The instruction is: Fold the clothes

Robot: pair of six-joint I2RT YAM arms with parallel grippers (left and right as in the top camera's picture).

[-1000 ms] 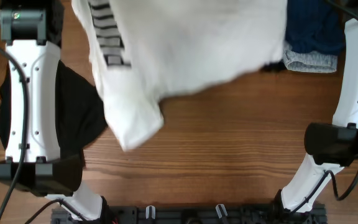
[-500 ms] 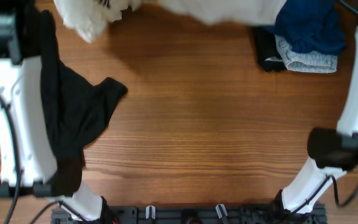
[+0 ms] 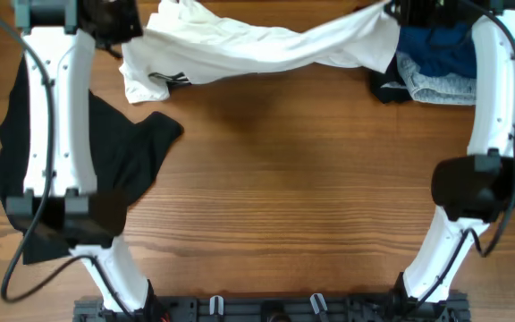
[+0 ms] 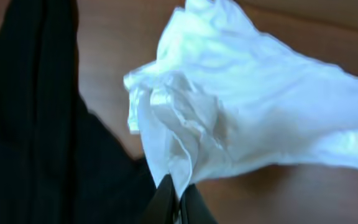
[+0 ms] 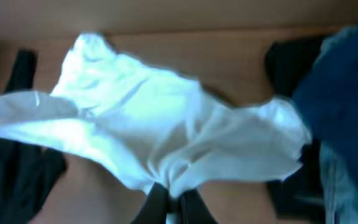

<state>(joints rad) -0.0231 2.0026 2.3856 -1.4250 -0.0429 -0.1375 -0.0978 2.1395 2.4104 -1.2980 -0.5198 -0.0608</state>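
White T-shirt (image 3: 266,49) hangs stretched between both arms along the far edge of the bench (image 3: 302,197), its far part resting on the surface, wrinkled and only partly spread. Left pincer (image 4: 179,200) is closed on a crumpled fold at the shirt's left end. Right pincer (image 5: 169,204) is closed on the right end. Both wrist views are blurred, so how deep the cloth sits in each pinch is unclear; it looks like a thin bite.

A bit of the black print (image 3: 170,79) shows on the drooping left end. Black garment (image 3: 128,152) lies flat on the left of the bench, partly under the left arm, not yet folded. Far right is a pile: blue garment (image 3: 445,45) on a grey garment (image 3: 441,87), touching or just beside the shirt's right end.

Risks from here:
- Slip: thin pinch plus tension across the span could pull an end free, and the shirt drops in a heap.
- Wrinkles: the shirt is only partly spread, so laying it down as it is would give creases and doubled layers rather than a flat panel. It likely needs spreading first.
- Snag: the right end could drag the blue and grey pile along.
- Overlap: the drooping left end hangs near the black garment and could land on it, mixing the two.
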